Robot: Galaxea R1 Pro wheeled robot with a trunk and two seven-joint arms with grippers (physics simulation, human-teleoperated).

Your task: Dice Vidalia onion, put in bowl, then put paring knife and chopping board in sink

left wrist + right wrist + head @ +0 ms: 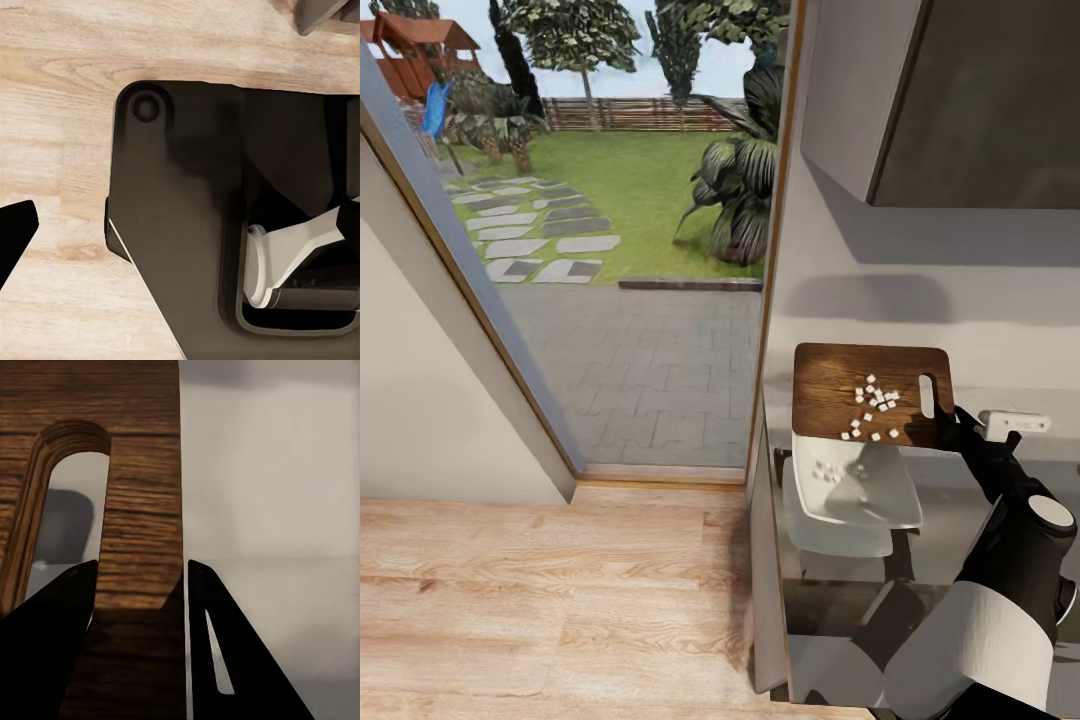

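My right gripper (952,425) is shut on the slot-handle end of the brown chopping board (840,385), which it holds up tilted against the wall above the white bowl (870,495). Several small white diced onion pieces (875,400) lie on the board, and a few onion pieces (827,470) are in the bowl. In the right wrist view the fingers (52,630) clamp the board's (142,510) wooden strip beside the slot. A black fingertip (15,236) of my left gripper hangs over the wood floor and my base. The sink and paring knife are out of view.
The glossy grey countertop (840,610) carries the bowl and mirrors it. A wall cabinet (960,100) hangs above. A small white fitting (1015,420) sits on my right wrist. A glass door (610,250) to the garden and wood floor (560,600) lie left.
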